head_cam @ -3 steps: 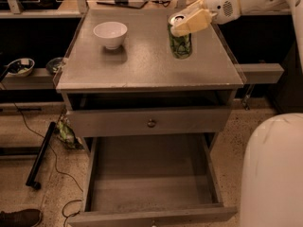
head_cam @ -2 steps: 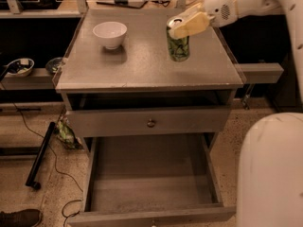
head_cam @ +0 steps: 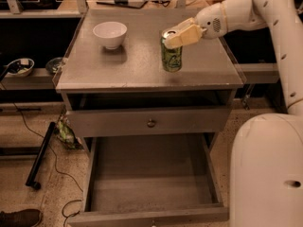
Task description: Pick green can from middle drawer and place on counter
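Observation:
The green can (head_cam: 171, 55) stands upright on the right half of the counter (head_cam: 128, 67), its base on or just above the surface. My gripper (head_cam: 180, 36) reaches in from the right on the white arm (head_cam: 236, 13). Its tan fingers (head_cam: 187, 32) are shut on the can's silver top. Below the counter, the middle drawer (head_cam: 151, 178) is pulled out and shows a bare grey floor.
A white bowl (head_cam: 110, 33) sits at the counter's back left. A shut drawer front with a brass knob (head_cam: 151, 123) lies above the open drawer. The robot's white base (head_cam: 267, 169) fills the lower right. Side shelves hold small dishes (head_cam: 21, 66); cables and a black bar (head_cam: 40, 155) lie on the floor.
The gripper and the green can have moved together to the left and toward the counter's front, and lower. The bowl and the drawers have stayed put.

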You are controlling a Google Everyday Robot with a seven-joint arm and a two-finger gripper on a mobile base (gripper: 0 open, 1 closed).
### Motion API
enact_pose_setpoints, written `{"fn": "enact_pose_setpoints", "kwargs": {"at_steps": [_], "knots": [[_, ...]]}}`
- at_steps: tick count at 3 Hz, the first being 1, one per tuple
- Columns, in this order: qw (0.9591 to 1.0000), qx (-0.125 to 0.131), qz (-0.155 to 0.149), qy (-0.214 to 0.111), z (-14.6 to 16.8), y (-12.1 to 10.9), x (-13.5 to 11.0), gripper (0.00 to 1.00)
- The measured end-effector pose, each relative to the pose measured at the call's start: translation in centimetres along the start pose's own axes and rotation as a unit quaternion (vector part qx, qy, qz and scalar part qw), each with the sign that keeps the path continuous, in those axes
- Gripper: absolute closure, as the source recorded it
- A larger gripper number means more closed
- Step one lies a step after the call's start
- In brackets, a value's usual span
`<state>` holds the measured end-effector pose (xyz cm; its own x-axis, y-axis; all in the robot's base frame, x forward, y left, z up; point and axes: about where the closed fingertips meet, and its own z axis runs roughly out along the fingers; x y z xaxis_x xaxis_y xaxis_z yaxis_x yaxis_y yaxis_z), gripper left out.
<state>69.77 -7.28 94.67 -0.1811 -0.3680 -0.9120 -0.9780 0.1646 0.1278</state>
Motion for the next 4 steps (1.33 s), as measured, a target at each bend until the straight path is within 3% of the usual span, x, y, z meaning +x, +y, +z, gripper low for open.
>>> {"fn": "enact_pose_setpoints", "kwargs": {"at_steps": [4], "knots": [[0.9968,-0.061,0.034,-0.038,3.0,-0.3,1.9,1.00]]}}
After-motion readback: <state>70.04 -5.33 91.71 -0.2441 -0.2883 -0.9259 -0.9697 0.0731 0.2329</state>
